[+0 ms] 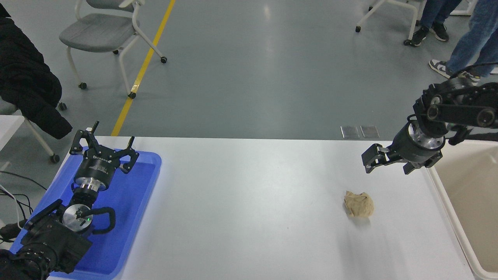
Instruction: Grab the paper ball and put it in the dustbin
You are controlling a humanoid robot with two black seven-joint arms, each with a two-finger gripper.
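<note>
The tan-brown paper ball (358, 204) lies on the white table (249, 202), right of the middle. My right gripper (389, 164) hangs open and empty above the table, up and to the right of the ball and apart from it. It sits just left of the cream-beige dustbin (441, 190), which stands at the table's right end and runs out of the picture. My left gripper (107, 140) is parked open over the blue tray (132, 217) at the lower left.
Beyond the table's far edge is grey floor with a yellow line (144, 66). A wheeled chair (101, 31) and a black coat (27, 85) stand at the top left. A person's legs (467, 46) stand at the top right, behind my right arm.
</note>
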